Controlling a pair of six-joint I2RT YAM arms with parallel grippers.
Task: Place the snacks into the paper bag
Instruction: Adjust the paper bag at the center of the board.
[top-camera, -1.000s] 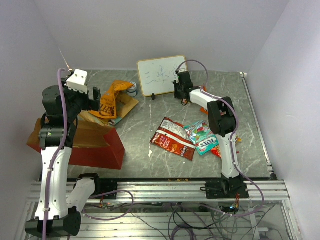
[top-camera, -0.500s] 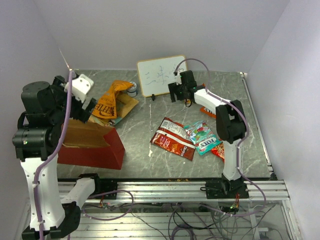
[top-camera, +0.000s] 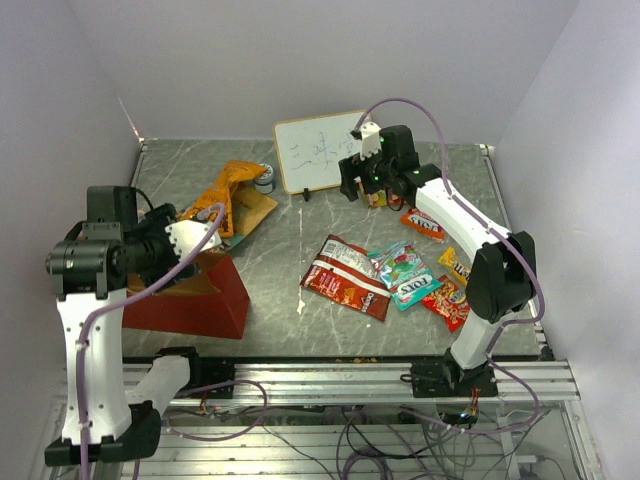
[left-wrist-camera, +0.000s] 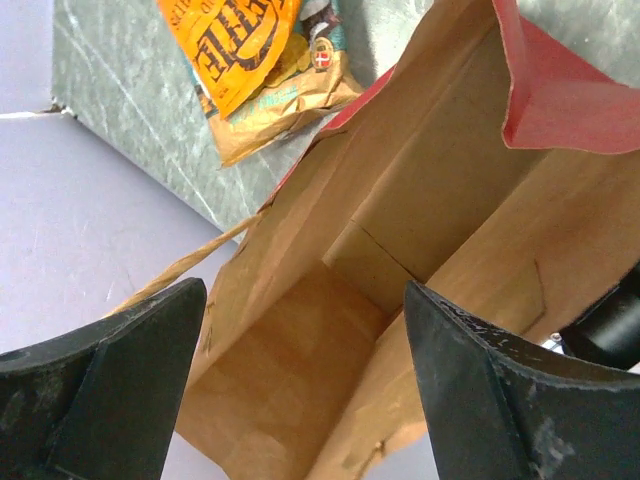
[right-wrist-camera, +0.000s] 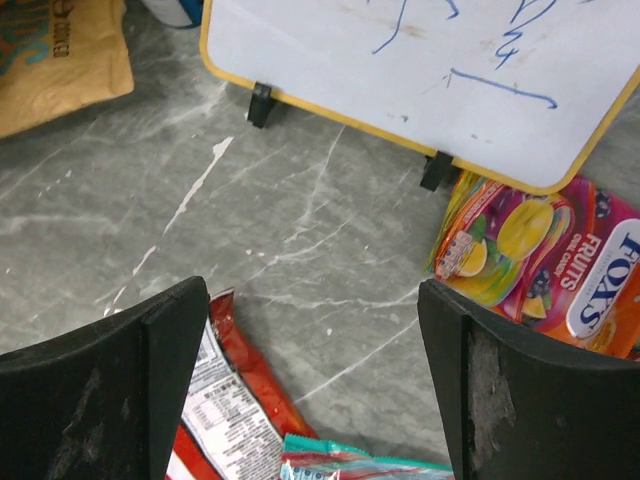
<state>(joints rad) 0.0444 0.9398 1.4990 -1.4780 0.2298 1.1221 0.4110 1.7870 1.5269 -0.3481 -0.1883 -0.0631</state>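
Right hand (right-wrist-camera: 312, 300) newly wide; left hand (left-wrist-camera: 305, 300) now over paper bag (left-wrist-camera: 440, 190).

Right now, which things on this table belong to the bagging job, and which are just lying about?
Job:
paper bag
red chip bag
teal packets
orange packet
yellow packet
small red packet
fruit-sweets packet
orange bag
tan bag

Lying about:
whiteboard
small round container
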